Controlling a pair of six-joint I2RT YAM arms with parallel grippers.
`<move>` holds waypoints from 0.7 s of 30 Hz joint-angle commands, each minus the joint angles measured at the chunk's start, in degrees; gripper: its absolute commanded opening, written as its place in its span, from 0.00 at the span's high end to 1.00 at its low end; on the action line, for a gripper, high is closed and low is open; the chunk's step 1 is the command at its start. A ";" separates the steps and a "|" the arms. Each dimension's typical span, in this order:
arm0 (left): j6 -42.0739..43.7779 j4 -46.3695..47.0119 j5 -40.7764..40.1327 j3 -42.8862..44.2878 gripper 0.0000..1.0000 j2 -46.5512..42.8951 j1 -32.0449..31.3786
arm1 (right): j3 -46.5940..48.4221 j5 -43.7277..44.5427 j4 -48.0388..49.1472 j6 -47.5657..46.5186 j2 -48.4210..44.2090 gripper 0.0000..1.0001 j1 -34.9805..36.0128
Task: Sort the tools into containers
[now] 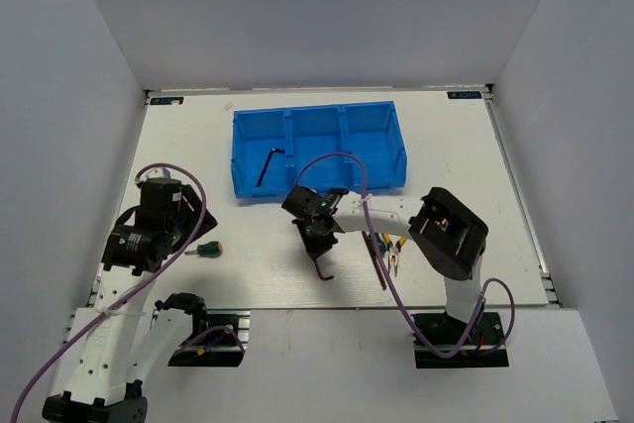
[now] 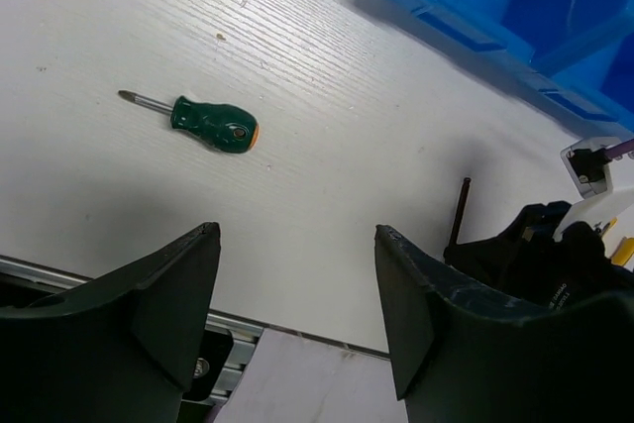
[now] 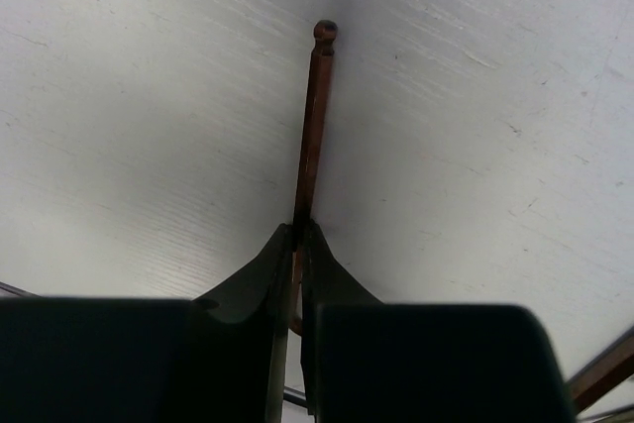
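Observation:
My right gripper is shut on a thin brownish hex key that lies on the white table, its ball end pointing away. From above, this gripper stands just below the blue three-part bin, and the key's bent end sticks out toward the near edge. One dark hex key lies in the bin's left compartment. A green-handled screwdriver lies close to my left gripper, which hangs open and empty above the table's left side. Yellow-handled pliers and a long hex key lie to the right.
The bin's near wall shows at the upper right of the left wrist view, with the right arm's wrist lower right. Purple cables loop over the bin's front. The table's metal rail shows behind the left fingers in the left wrist view.

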 commanded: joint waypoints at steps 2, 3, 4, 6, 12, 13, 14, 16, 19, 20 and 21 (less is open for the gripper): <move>-0.70 -2.07 -0.76 -0.03 0.26 -1.35 0.24 | -2.90 6.91 -1.77 -3.45 7.70 1.00 0.36; -0.70 -2.07 -0.76 -0.03 0.26 -1.96 0.24 | -2.64 7.52 -1.33 -4.76 7.97 1.00 0.18; -0.70 -2.07 -0.76 -0.56 0.26 -1.97 0.24 | -2.20 8.57 -1.42 -6.16 8.41 1.00 0.18; -0.70 -2.59 -0.24 -1.08 0.26 -2.49 0.24 | -1.41 9.28 -0.46 -8.01 8.59 1.00 -0.08; -0.70 -1.36 0.99 -2.32 0.26 -3.02 0.24 | 1.66 11.22 0.34 -12.59 5.26 1.00 -0.78; -0.70 -0.84 1.00 -2.84 0.26 -3.02 0.24 | 1.76 10.44 0.69 -13.46 4.82 1.00 -1.05; -0.70 -0.31 1.00 -2.85 0.26 -3.02 -0.28 | 2.02 10.17 0.61 -13.65 3.94 1.00 -1.14; -0.70 0.21 1.53 -2.85 0.26 -3.02 -0.28 | 2.64 8.86 0.87 -14.44 2.53 1.00 -1.22; -0.70 0.75 2.13 -3.37 0.26 -2.41 -0.28 | 2.99 6.39 0.87 -14.70 0.43 1.00 -1.22; -0.70 1.27 2.14 -3.37 0.26 -2.41 -0.28 | 3.16 5.95 0.78 -14.70 0.24 1.00 -1.22; -0.70 1.27 2.14 -3.37 0.26 -2.41 -0.28 | 3.43 5.25 0.78 -14.70 -0.19 1.00 -1.22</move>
